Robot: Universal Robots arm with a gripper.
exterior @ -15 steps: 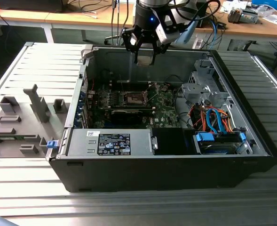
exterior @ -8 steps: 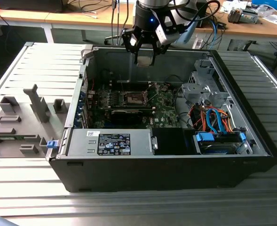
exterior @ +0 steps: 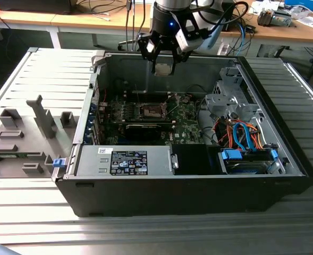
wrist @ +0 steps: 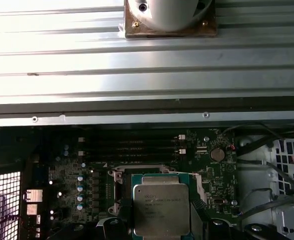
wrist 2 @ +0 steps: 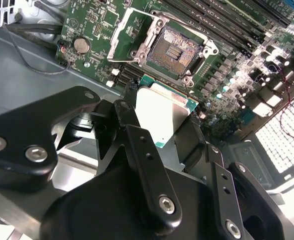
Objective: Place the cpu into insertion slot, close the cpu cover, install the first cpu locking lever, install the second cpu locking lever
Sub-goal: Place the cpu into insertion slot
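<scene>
Arm came down from the far side over the open case, which lay on a slatted table. Its wrist pointed straight down and the gripper hung high over the case's far wall, well above the board. Jaws were closed partway on the cpu, with a black finger against each of two opposite edges. The chip lay flat, its metal top facing the wrist.

In the second wrist view the cpu was clear of the slot and touched nothing but the fingers. The slot sat bare on the board, below the chip and nearer. Its cover was swung up at one side. A long black card lay just on the slot's near side.
</scene>
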